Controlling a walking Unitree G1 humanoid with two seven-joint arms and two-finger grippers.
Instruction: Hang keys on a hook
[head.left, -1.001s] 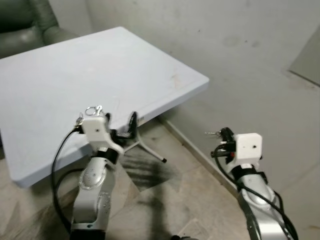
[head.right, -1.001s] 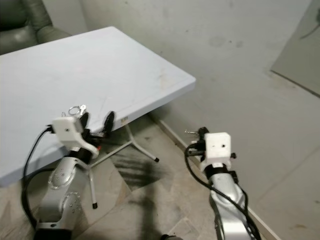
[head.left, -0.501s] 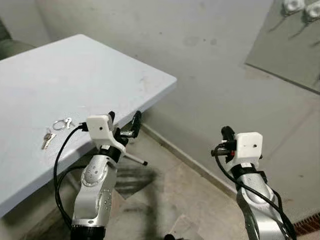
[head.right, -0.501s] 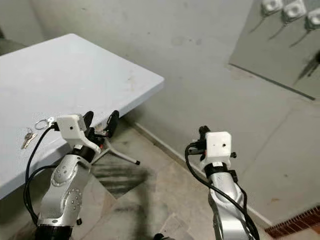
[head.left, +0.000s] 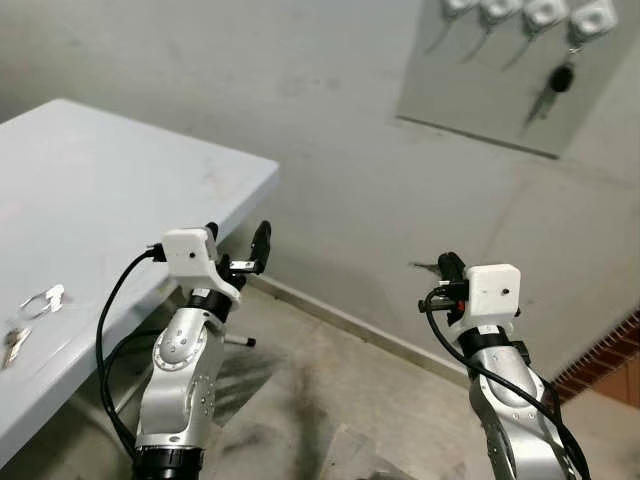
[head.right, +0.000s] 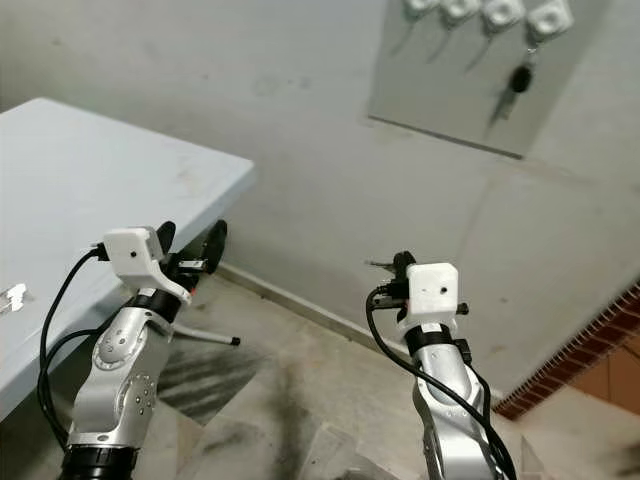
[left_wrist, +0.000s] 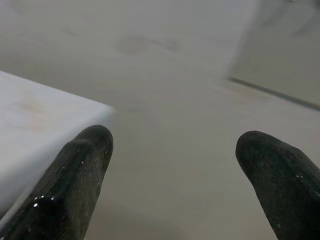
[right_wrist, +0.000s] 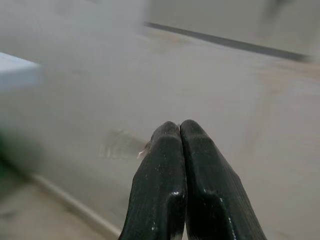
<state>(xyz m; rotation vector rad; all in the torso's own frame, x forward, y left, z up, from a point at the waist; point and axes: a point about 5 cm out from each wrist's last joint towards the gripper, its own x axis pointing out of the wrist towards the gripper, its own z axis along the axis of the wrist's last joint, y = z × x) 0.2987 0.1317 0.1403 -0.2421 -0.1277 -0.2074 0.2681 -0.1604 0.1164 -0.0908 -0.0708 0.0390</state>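
Your camera has swung right and upward since the earlier frames: the white table (head.left: 110, 190) that filled the left half then now sits only at the left of the frame, and a grey board (head.left: 500, 85) with hooks has come into the upper right. The things themselves have not moved.

At the far left edge of the left eye view you can see a key ring (head.left: 42, 298) and, just below it, a key (head.left: 12, 346) cut off by the frame edge, both lying on the table top.

Your left gripper (head.left: 238, 245) hangs off the table's near corner, its two black fingers (left_wrist: 75, 175) spread wide apart and holding nothing.

Your right gripper (head.left: 447, 268) is raised at lower right of centre, well apart from the board. Its fingers (right_wrist: 165, 180) are pressed together, and a thin bit of metal (head.left: 422, 266) juts out past them toward the left; whether it is a key is too small to tell.

On the board, a row of white hooks (head.left: 530, 12) is cut off by the top edge. A dark key (head.left: 557, 80) hangs from the right-most one.

Behind everything is a bare grey wall (head.left: 330, 150), meeting a worn tiled floor (head.left: 340, 400). Red brick (head.left: 610, 350) shows at the lower right edge.
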